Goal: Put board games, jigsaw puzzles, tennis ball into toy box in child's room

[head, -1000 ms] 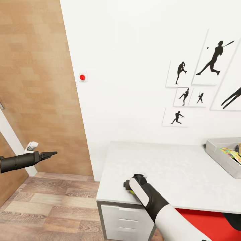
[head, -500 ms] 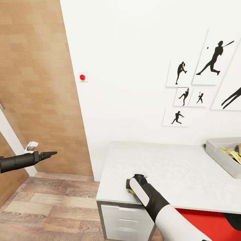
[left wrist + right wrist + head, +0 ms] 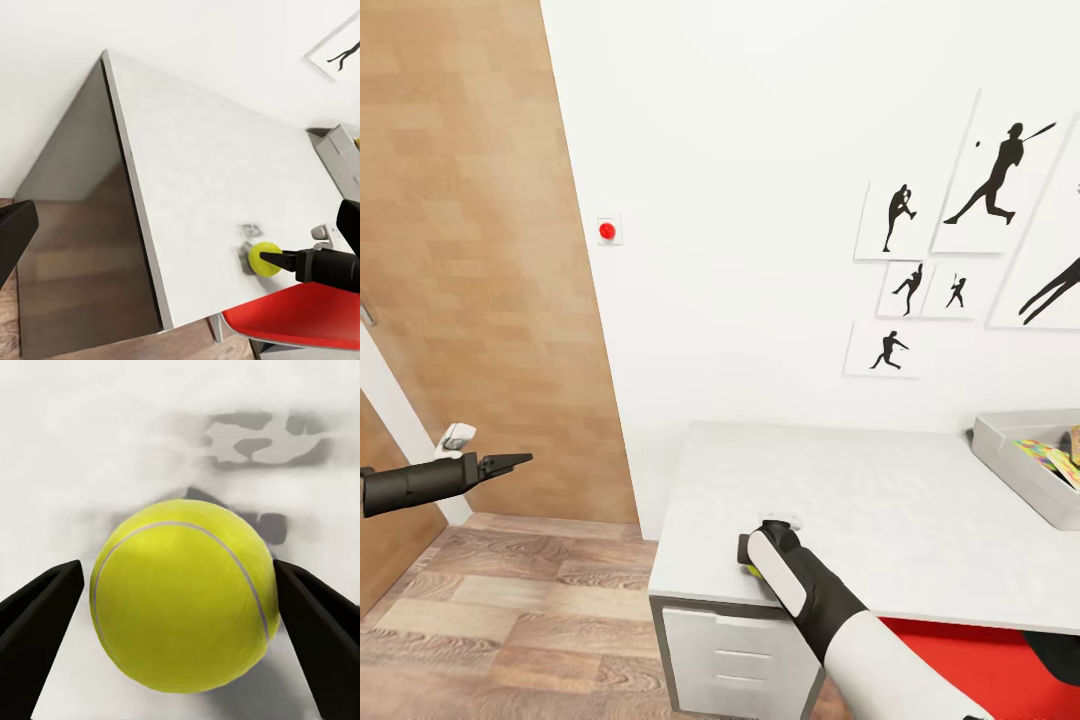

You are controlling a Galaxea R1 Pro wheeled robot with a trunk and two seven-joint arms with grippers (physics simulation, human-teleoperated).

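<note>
Right gripper [image 3: 180, 607] clasps the round tennis ball [image 3: 184, 592] on the table [image 3: 880, 500]; no long axis.

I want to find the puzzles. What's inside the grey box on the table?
The toy box sits at the table's far right. Inside, a bright multicoloured puzzle-patterned box shows. The picture's edge cuts off the rest, so anything else inside is hidden.

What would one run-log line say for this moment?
right gripper: fingers either side of tennis ball | ball: on table | left gripper: idle | toy box: holds puzzle
</note>
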